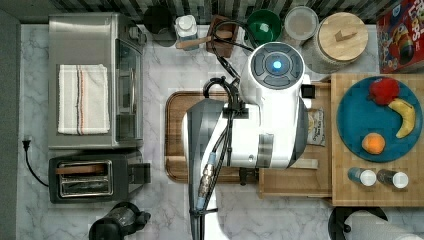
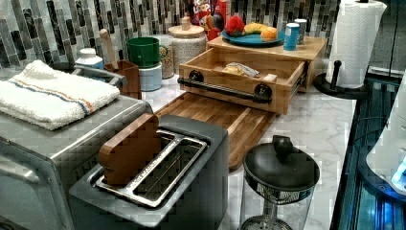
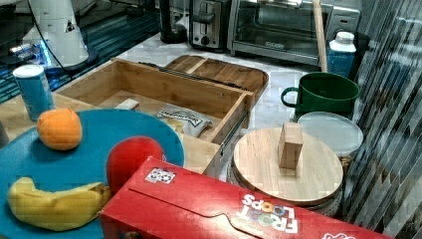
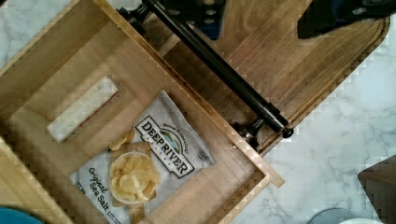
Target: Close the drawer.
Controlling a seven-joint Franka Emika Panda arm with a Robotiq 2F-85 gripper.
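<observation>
Bamboo drawer [image 2: 239, 72] stands pulled well out from under the slab [image 2: 311, 48] that carries the blue plate [image 2: 249, 40]; its front overhangs the darker board [image 2: 225, 120] lying on the counter [image 2: 321, 129]. We judge it stiff and light: thin walls, only a chip bag [image 4: 144, 163] and a small pale block [image 4: 81, 109] inside, and a metal runner shows along its side in the right view, so it should slide with little force. Loose contents may shift if we shove hard. Best contact is the black bar handle [image 2: 225, 88] across the front, near its middle so the drawer does not rack on the runners; a flat push on the front panel just by the bar would also do, no grasp needed. The bar is round and smooth, so we expect a push off-axis could slip. The claw is part open, though the wrist view gives only dark bits of it at the frame edge, above the handle [image 4: 219, 70] and board, and the arm [image 1: 260, 115] covers most of the drawer in the top view. Also hidden: how far the slot runs back under the slab, and the runner on the far side. The bag's lower end is cut off in the wrist view.
</observation>
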